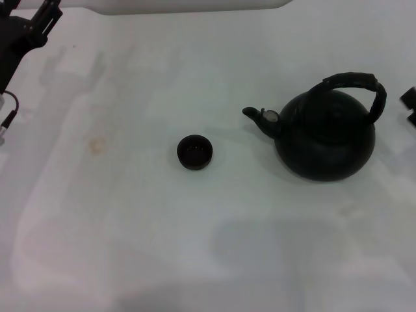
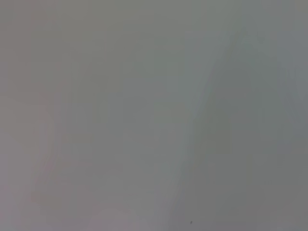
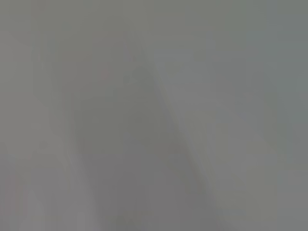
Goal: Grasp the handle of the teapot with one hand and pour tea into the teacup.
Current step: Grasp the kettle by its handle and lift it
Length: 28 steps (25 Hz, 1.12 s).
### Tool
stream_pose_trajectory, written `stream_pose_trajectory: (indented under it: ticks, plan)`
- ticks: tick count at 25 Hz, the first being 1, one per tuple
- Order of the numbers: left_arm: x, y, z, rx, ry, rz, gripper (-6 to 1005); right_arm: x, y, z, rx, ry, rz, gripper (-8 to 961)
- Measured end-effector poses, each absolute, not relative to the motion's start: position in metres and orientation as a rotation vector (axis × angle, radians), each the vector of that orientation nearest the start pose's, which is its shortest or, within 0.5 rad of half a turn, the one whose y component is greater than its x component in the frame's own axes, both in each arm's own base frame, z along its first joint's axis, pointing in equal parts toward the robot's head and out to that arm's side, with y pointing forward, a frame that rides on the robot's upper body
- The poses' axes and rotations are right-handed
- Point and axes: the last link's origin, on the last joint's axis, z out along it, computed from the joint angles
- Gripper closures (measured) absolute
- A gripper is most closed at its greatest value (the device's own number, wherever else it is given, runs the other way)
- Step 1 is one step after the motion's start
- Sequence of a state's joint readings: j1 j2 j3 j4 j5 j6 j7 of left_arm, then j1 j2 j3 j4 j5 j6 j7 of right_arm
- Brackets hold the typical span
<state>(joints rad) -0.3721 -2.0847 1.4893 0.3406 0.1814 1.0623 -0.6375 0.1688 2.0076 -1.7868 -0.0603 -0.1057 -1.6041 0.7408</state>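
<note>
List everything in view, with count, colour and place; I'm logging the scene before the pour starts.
teapot: one, matte black, on the table's right side, spout pointing toward the teacup.
handle: one, black, arched over the teapot's top, nothing gripping it.
teacup: one, black with a dark inside, near the table's centre, left of the teapot and apart from it.
table: one, white, under everything; a faint brownish stain left of the teacup.
left gripper: black, far left corner, away from both items.
right gripper: black, barely in at the right edge, beside the teapot.
</note>
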Motion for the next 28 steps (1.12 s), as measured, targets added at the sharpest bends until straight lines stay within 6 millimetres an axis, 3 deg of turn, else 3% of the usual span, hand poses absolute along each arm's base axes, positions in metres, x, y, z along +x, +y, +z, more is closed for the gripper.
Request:
stream_pose_trajectory:
  ticks: [4, 13, 28]
  plan:
    - [-0.309, 0.346, 0.001, -1.676, -0.71, -0.973, 164, 0.355, 0.213, -0.004, -1.882, 0.797, 1.091, 147]
    - [-0.311, 0.345, 0.0, -1.672, -0.719, -0.967, 164, 0.351, 0.242, -0.017, -1.947, 0.819, 1.003, 149]
    - [-0.313, 0.345, 0.0, -1.666, -0.728, -0.963, 165, 0.357, 0.243, -0.021, -1.944, 0.852, 0.95, 153]
